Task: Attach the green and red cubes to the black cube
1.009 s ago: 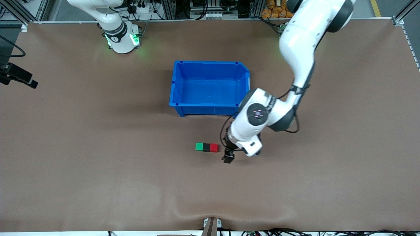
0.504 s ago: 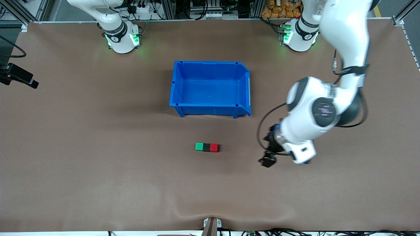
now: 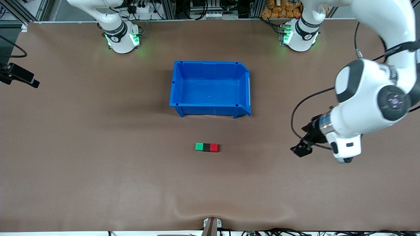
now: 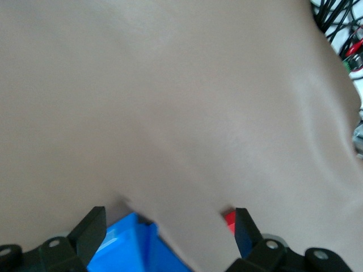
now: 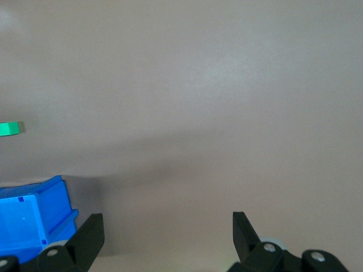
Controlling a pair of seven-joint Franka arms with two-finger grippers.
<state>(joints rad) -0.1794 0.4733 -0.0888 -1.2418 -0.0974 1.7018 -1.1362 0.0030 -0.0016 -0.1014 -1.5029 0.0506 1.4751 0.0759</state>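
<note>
The green cube (image 3: 199, 146), the black cube (image 3: 206, 147) and the red cube (image 3: 214, 147) lie in a touching row on the table, black in the middle, nearer to the front camera than the blue bin (image 3: 210, 110). My left gripper (image 3: 301, 149) is open and empty over bare table, well off toward the left arm's end from the red cube. The left wrist view shows its open gripper (image 4: 170, 226) and a bit of the red cube (image 4: 228, 219). My right gripper (image 5: 168, 232) is open and empty above bare table, with the green cube (image 5: 10, 128) far off. It is at the left edge of the front view.
The blue bin is empty and stands in the middle of the table; it also shows in the left wrist view (image 4: 127, 252) and the right wrist view (image 5: 28, 218). The brown table cover (image 3: 98, 147) is wrinkled near the front edge. Cables run along the table's edges.
My left arm has swung away from beside the red cube toward the left arm's end of the table. The three cubes have stayed in their row.
</note>
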